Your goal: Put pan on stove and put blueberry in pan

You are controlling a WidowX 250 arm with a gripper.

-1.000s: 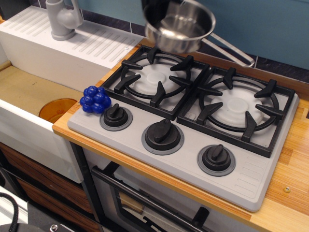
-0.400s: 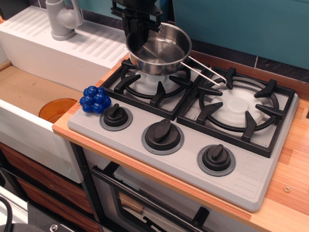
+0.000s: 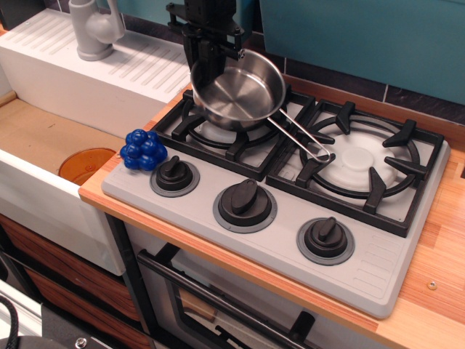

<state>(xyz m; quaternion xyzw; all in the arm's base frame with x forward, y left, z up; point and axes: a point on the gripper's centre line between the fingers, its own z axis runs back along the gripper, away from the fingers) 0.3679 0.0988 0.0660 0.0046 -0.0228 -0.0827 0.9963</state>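
My gripper (image 3: 207, 52) clamps the far rim of the pan (image 3: 238, 91), tilted over the stove's (image 3: 378, 265) left burner. Next: seat it level, release, fetch the blueberry (image 3: 143, 150).

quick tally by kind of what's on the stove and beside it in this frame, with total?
Burner grates: 2
Knobs: 3
Pan: 1, tilted over the left burner, the hand at its far rim
Blueberry: 1, at the stove's left edge
Orange disc: 1, in the sink
Total: 8
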